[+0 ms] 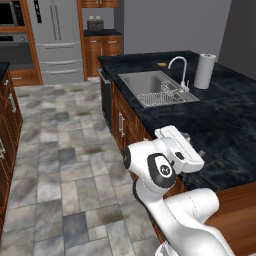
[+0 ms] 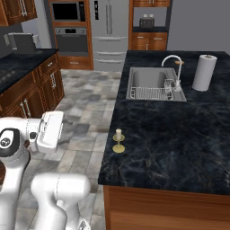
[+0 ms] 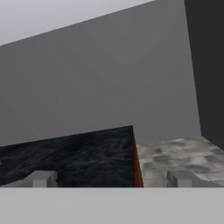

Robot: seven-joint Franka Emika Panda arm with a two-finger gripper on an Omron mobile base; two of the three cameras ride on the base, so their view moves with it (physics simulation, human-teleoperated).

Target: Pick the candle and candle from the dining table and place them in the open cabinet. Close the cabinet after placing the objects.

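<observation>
**Risk findings: approach to the candle not yet begun**

Fingers (image 3: 111, 179) stand wide apart with nothing between them; the hand view looks out level across a corner of the black stone surface (image 3: 74, 155) toward a grey wall, with floor tiles beyond the edge. No candle lies in that line of sight.

Location of the task's thing: a short cream candle (image 2: 118, 134) sits upright on a small brass-coloured holder, on the dining table (image 2: 179, 143) close to its floor-side edge and well apart from the sink (image 2: 150, 83) and the paper towel roll (image 2: 204, 72). In the left base view the arm's own hand (image 1: 177, 150) covers that part of the surface. The second candle cannot be made out, though a small orange thing (image 1: 161, 64) lies beyond the sink, too small to identify. The wall cupboard to be filled cannot be identified with confidence.

Hazards, as judged:

1. The candle stands near the edge. A sideways brush from a finger during descent could tip it or push it off to the floor.
2. The holder is broad-footed in appearance, but a grip taken off-centre may topple it rather than lift it.
3. The hand is level, not pointed down; closing without reorienting would grasp nothing.
4. The arm hides the candle from one base camera, so alignment rests on the other view.
</observation>
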